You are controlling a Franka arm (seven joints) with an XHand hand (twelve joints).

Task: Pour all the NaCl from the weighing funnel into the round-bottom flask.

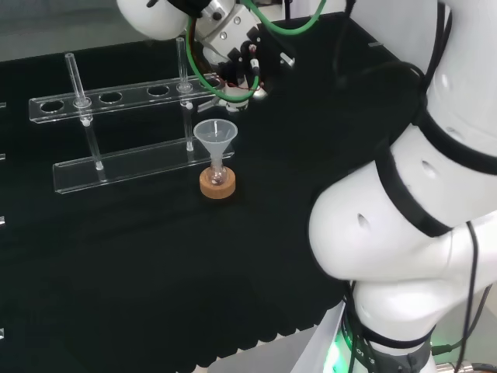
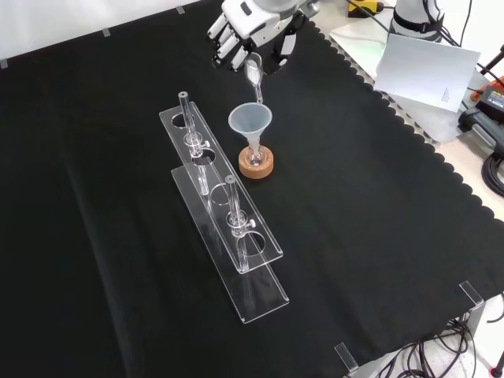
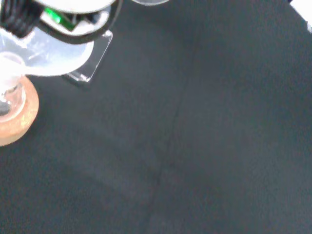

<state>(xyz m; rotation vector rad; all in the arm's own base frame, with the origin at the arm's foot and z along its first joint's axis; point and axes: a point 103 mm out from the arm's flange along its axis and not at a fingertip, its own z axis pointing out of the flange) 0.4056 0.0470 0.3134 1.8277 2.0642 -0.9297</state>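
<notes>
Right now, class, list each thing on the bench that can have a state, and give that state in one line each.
Hand: raised above the funnel, fingers curled on the weighing funnel.
Weighing funnel: held, tilted, spout down toward the funnel's mouth.
Funnel: upright, seated in the flask's neck.
Round-bottom flask: upright on the cork ring.
Cork ring: flat on the cloth.
Rack: standing, holes empty.

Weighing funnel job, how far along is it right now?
Done: the hand has the weighing funnel lifted, fingers curled round it, spout tilted down over the plastic funnel seated in the flask on its cork ring. In hand: the tipping. Left: emptying it; whether salt is falling cannot be told.
</notes>
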